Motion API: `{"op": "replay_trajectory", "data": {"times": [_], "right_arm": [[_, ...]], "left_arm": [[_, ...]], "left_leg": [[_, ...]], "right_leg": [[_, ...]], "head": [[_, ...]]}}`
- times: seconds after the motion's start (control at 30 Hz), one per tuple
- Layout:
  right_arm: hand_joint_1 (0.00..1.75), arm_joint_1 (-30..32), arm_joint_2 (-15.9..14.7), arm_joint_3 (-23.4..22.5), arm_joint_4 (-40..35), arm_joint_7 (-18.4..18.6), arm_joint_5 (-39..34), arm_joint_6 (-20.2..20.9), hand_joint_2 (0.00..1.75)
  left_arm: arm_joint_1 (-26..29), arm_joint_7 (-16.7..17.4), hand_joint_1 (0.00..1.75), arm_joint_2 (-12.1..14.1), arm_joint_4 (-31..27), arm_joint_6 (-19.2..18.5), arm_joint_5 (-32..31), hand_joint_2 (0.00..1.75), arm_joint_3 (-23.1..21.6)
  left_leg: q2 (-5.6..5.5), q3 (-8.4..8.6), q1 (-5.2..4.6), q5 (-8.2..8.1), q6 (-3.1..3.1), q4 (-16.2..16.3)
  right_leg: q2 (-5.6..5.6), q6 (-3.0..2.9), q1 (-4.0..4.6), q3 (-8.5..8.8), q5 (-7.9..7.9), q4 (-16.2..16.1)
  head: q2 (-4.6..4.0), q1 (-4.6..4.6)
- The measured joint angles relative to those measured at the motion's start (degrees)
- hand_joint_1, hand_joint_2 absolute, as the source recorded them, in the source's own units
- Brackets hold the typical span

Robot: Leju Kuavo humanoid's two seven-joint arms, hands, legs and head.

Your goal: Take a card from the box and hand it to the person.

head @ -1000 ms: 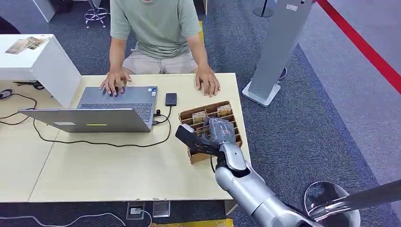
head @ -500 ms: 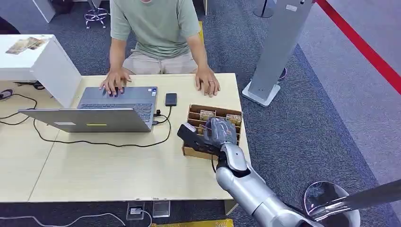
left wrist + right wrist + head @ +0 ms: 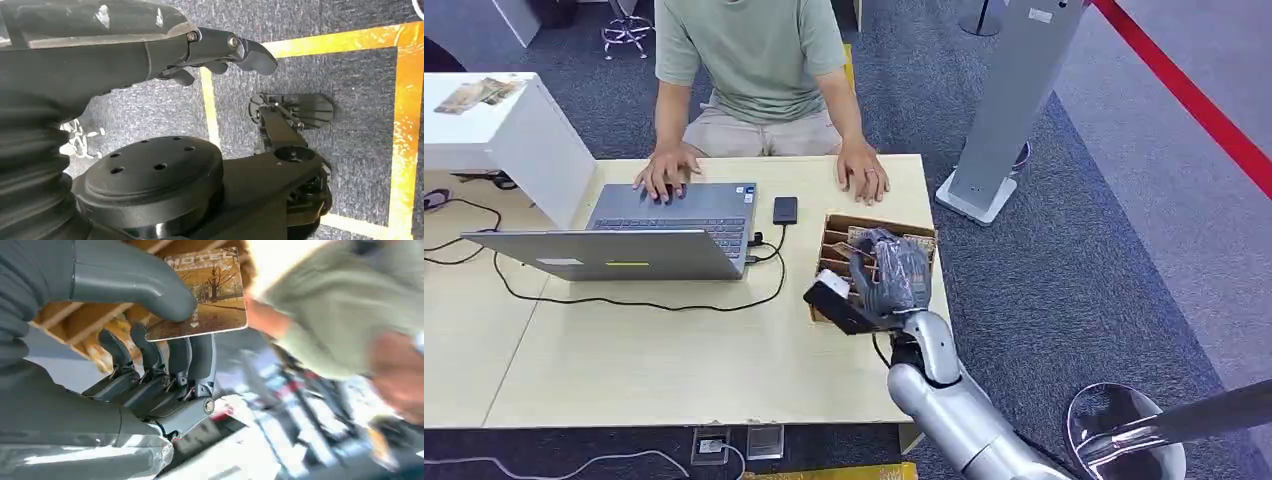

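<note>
Card point(image 3: 207, 297) is pinched between my right hand's point(image 3: 886, 280) thumb and fingers, just above the wooden box point(image 3: 836, 232) near the table's right edge. The grip looks shallow, on one end only, so I'd say it could slip or twist on the swing toward the person point(image 3: 754, 60). The lifting hand may also snag the box dividers. Left hand point(image 3: 220, 47) hangs over the floor, fingers extended, holding nothing.

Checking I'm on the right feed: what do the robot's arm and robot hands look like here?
The right arm is glossy silver with rounded segments. The right robot hand has a grey ribbed cover, a thick light-grey thumb and darker fingers with metal pins. The left robot hand is dark grey too.
</note>
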Motion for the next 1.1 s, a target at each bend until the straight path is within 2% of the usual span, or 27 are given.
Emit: {"op": "replay_trajectory", "data": {"times": [0.07, 0.1, 0.23, 0.37, 0.47, 0.63, 0.87, 1.1], "right_arm": [[1.45, 1.9, 0.7, -2.3, -2.0, -5.9, 0.0, 0.0, 1.75], [1.45, 2.6, 0.9, -3.4, -2.8, -7.2, -0.2, 0.0, 1.75], [1.45, 3.7, 1.4, -7.0, -4.3, -8.0, -3.2, 0.0, 1.75], [1.45, 1.8, 1.6, -7.0, -2.6, -2.7, -8.6, 0.4, 1.75], [1.45, -2.4, 1.9, -6.1, 1.2, 2.0, -11.6, 2.3, 1.75], [1.45, -11.6, 3.3, -4.3, 8.9, 6.5, -14.1, 5.2, 1.75], [1.45, -23.3, 5.2, -2.5, 18.8, 13.2, -14.4, 10.6, 1.75], [1.45, -29.1, 7.6, 0.0, 26.2, 17.1, -10.6, 12.9, 1.75]], "left_arm": [[0.0, 0.0, 0.00, 0.0, 0.0, 0.1, 0.2, 1.75, 0.0], [0.0, 0.0, 0.00, 0.0, 0.0, 0.1, 0.2, 1.75, 0.0], [0.0, -0.1, 0.00, 0.0, 0.0, 0.1, 0.3, 1.75, -0.2], [-0.1, -0.1, 0.00, 0.0, 0.0, -0.2, 0.3, 1.75, -0.7], [-0.5, 0.3, 0.00, 0.0, 0.0, -0.8, -0.2, 1.75, -1.0], [-1.6, 1.3, 0.00, 0.0, 0.0, -1.0, -1.0, 1.75, -1.7], [-2.1, 2.0, 0.00, 0.0, 0.0, -0.8, -1.0, 1.75, -2.4], [-1.9, 2.0, 0.00, 0.0, 0.0, -0.6, -0.4, 1.75, -2.4]], "left_leg": [[0.00, 0.00, 0.00, 0.00, 0.00, 0.0], [0.00, 0.00, 0.00, 0.00, 0.00, 0.0], [0.01, 0.00, 0.00, 0.00, 0.00, 0.0], [0.02, -0.02, 0.00, 0.01, 0.01, 0.0], [0.01, -0.02, 0.00, 0.03, 0.01, 0.0], [0.00, -0.06, 0.00, 0.07, 0.00, 0.0], [-0.02, -0.09, 0.00, 0.08, 0.01, 0.0], [-0.02, -0.07, 0.00, 0.08, 0.01, 0.0]], "right_leg": [[0.00, 0.00, 0.00, 0.00, 0.00, 0.0], [0.00, 0.00, 0.00, 0.00, 0.00, 0.0], [0.01, 0.00, 0.00, 0.03, 0.00, 0.0], [0.02, 0.01, 0.00, 0.03, 0.02, 0.0], [0.02, 0.00, 0.00, 0.03, 0.04, 0.0], [-0.01, -0.05, 0.00, -0.02, 0.07, 0.1], [-0.03, -0.05, 0.00, -0.03, 0.07, 0.1], [-0.05, -0.05, 0.00, -0.03, 0.07, 0.1]], "head": [[0.00, 0.02], [0.00, -0.07], [0.00, 0.00], [0.00, 0.07], [0.00, 0.02], [0.00, -0.09], [0.00, 0.04], [0.00, -0.07]]}}
